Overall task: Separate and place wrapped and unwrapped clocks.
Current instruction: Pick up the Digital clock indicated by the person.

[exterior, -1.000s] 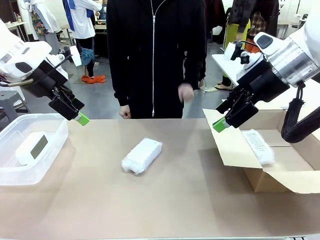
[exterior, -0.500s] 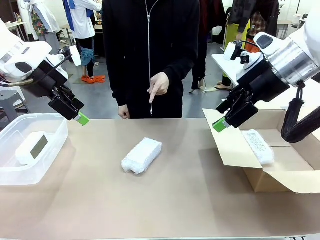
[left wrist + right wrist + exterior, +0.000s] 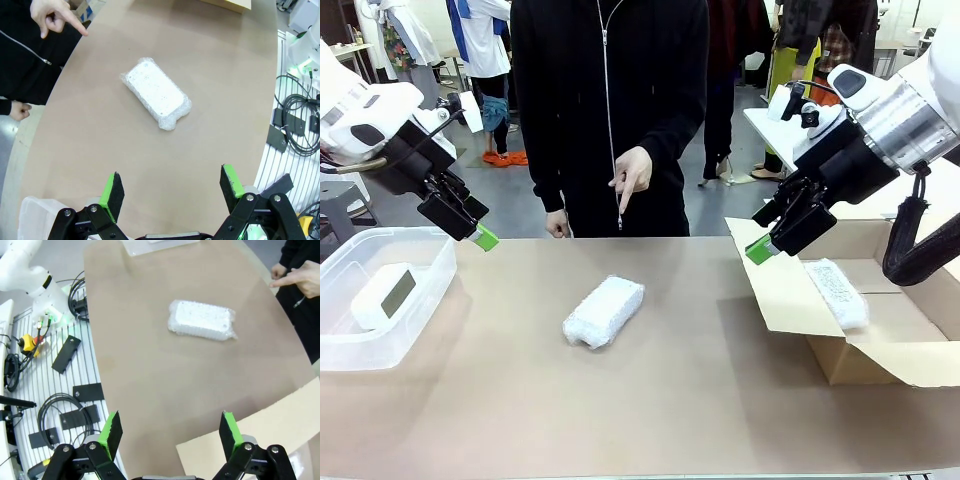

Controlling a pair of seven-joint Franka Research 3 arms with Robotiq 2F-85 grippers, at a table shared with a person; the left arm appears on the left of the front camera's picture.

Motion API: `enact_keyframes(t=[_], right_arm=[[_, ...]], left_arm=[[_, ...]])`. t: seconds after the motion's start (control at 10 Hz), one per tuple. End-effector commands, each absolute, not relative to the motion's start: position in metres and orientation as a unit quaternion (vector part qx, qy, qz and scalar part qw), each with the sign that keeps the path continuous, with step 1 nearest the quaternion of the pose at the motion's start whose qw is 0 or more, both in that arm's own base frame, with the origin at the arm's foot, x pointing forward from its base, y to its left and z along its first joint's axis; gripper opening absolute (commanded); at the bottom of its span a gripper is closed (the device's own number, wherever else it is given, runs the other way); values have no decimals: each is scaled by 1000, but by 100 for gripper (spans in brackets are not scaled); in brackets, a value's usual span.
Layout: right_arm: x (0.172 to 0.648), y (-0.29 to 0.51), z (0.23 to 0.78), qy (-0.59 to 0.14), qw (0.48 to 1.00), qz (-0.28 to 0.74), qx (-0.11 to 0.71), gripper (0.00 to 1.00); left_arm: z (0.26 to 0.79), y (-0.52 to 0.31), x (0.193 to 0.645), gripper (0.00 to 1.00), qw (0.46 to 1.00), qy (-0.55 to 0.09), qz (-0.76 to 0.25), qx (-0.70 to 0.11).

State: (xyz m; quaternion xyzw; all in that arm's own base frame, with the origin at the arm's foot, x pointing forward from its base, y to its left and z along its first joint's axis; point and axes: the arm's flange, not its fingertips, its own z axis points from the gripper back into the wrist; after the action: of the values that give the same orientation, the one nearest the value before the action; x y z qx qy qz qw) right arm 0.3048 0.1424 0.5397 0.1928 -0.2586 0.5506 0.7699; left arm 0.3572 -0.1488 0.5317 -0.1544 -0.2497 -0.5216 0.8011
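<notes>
Worktop [image 3: 700, 420]: brown surface; a person in a black zipped top stands at the far edge.
Stock count: 3 clocks, 2 wrapped and 1 bare.
Middle wrapped clock [image 3: 604, 311]: oblong bundle in white bubble wrap, lying flat at the middle of the worktop. Its long axis slants from near left to far right. It lies well apart from both containers and from both tools.
Boxed wrapped clock [image 3: 837, 292]: second bubble-wrap bundle, lying inside the cardboard box [image 3: 865, 368] at the right, close to the box's left side.
Bare clock [image 3: 383, 296]: white, rounded, grey display face up; lies inside the clear tub [image 3: 442, 262] at the left edge of the worktop.
Left tool [image 3: 485, 236]: in the air at the left, near the far right corner of the clear tub. Released, green pads spread wide with nothing between them. In the left wrist view bare worktop shows between the pads, with the middle wrapped clock beyond.
Right tool [image 3: 760, 250]: in the air at the right, over the left flap of the cardboard box. Released, pads wide apart and holding nothing. In the right wrist view the flap's edge lies below it, with the middle wrapped clock farther off.
Pointing hand [image 3: 633, 172]: index finger extended downward above the far edge, on the far side of the middle wrapped clock, touching nothing.
Other hand [image 3: 558, 224]: loosely curled, low at the far edge, to the left of the pointing hand.
</notes>
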Motion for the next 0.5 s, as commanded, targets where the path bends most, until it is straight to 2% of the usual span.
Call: enact_keyframes(t=[0.0,0.3,0.4], right_arm=[[305,143,539,-256,769,550,199,100],[305,142,540,-259,770,551,193,100],[329,172,554,-278,693,647,158,100]], left_arm=[[532,-149,357,100,804,-248,-519,-153],[532,-149,357,100,804,-248,-519,-153],[532,-149,357,100,804,-248,-519,-153]])
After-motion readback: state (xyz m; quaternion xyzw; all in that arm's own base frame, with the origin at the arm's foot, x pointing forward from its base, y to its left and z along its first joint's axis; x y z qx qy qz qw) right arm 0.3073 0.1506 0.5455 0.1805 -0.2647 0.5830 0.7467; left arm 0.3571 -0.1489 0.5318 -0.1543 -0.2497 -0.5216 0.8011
